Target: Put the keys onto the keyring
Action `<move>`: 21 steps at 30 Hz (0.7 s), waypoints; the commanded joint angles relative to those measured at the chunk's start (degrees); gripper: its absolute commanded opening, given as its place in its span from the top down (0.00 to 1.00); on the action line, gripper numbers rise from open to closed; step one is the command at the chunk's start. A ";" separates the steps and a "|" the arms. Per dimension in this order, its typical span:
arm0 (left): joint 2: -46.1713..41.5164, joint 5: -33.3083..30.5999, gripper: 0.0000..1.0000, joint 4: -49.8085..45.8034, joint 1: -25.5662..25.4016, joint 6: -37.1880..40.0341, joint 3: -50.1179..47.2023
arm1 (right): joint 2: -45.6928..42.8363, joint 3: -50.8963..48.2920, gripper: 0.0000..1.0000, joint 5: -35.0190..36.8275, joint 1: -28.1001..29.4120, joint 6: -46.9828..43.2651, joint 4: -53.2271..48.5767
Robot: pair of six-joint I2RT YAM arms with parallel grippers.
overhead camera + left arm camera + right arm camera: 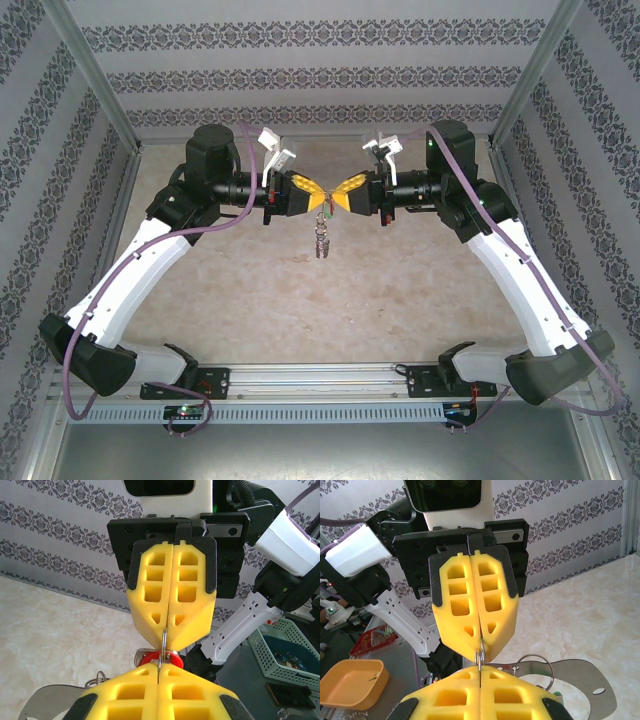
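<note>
Closest to the lens, the left gripper (160, 674) has its yellow fingers pressed together, and their seam nips one side of a small ring (163, 645) of thin silver wire. Tip to tip against it, the right gripper (170, 630) is likewise clamped flat and bites the opposite side of the same ring, so the ring stands on edge between the two claws. Just behind the ring, close against the fingertips, sits the key (150, 658), its red tag showing. In the right wrist view the keyring (580, 680) appears as a broad grey band curving beside that gripper's fingers, with loose silver rings (536, 667) along it. From above, both claws meet over the far half of the table (250, 290), midway between its left and right edges, and a bunch of metal bits (321, 240) dangles beneath them.
</note>
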 commanded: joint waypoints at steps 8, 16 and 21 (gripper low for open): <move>0.44 0.51 1.00 5.06 0.18 -0.79 0.90 | 0.18 3.17 1.00 -1.15 2.16 -3.30 -1.92; 1.14 1.04 1.00 5.44 0.13 -1.89 1.40 | -0.73 4.42 1.00 2.81 4.00 -7.88 -5.82; 1.54 1.36 1.00 4.93 0.19 -2.13 2.20 | -1.23 5.65 1.00 7.06 5.42 -12.84 -10.17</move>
